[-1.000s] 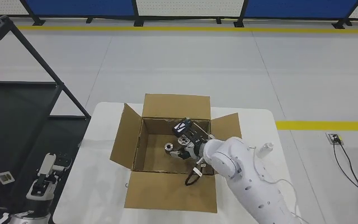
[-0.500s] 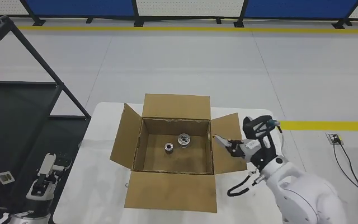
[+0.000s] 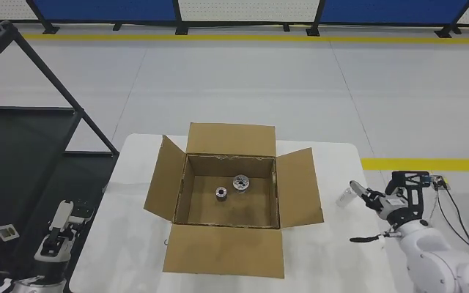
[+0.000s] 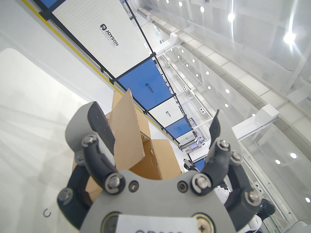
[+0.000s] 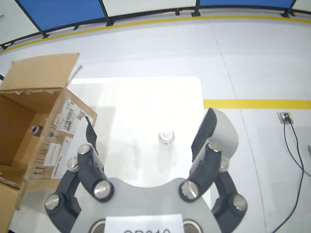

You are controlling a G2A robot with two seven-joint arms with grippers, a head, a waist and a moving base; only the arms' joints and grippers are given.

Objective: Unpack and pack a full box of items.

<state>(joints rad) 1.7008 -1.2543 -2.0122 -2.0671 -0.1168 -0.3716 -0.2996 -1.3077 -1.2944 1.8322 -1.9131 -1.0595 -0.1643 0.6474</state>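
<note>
Retreat: the right gripper (image 5: pixel 149 122), released and empty, has swung from the box (image 3: pixel 227 253) to the bench (image 3: pixel 333 249) near a small white bottle (image 5: pixel 165 137). Two metal parts (image 3: pixel 241 182) lie inside; the bottle probably goes next. The left gripper (image 4: pixel 155 122) is likewise released.

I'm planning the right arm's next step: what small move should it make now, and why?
Probably ease the right gripper forward and down over the small white item on the table. Its fingers are open and empty; the item stands ahead between them, untouched, while two metal parts lie in the box.
</note>
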